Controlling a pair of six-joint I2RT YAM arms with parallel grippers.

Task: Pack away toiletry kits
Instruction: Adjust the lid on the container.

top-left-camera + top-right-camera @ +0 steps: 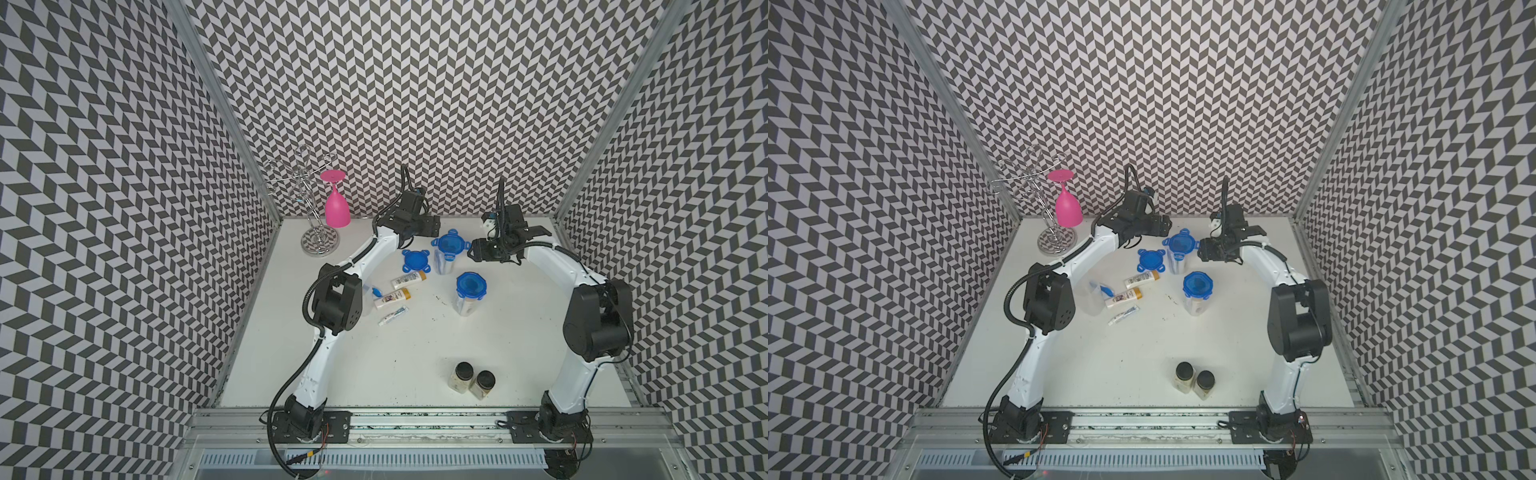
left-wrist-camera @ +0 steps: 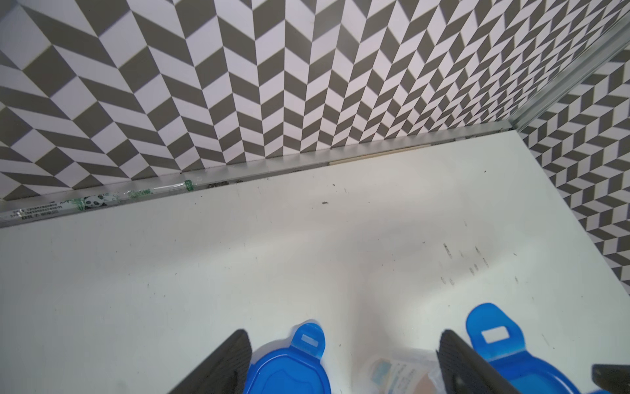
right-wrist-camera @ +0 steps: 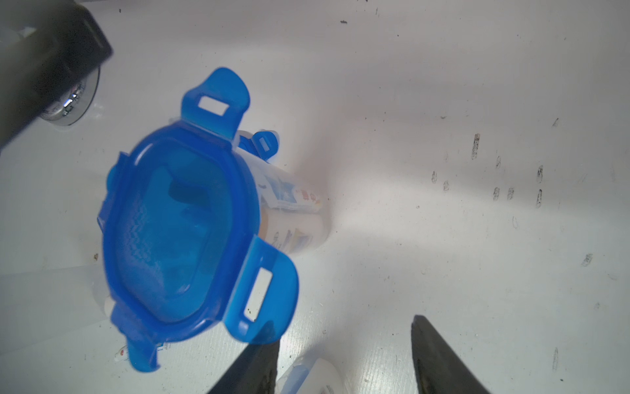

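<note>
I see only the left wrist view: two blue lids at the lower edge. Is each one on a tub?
Observer: No. In both top views a loose lid lies on the table.
Operator: And the other?
Observer: The other lid sits on an upright tub.
Operator: Where is the right claw?
Observer: The right claw is open, beside that tub.

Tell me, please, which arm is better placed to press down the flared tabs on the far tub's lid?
Likely the right: in its wrist view the right gripper is open right beside the lid, with one flared tab at its left finger. The left gripper sits beside the tub, off the lid.
</note>
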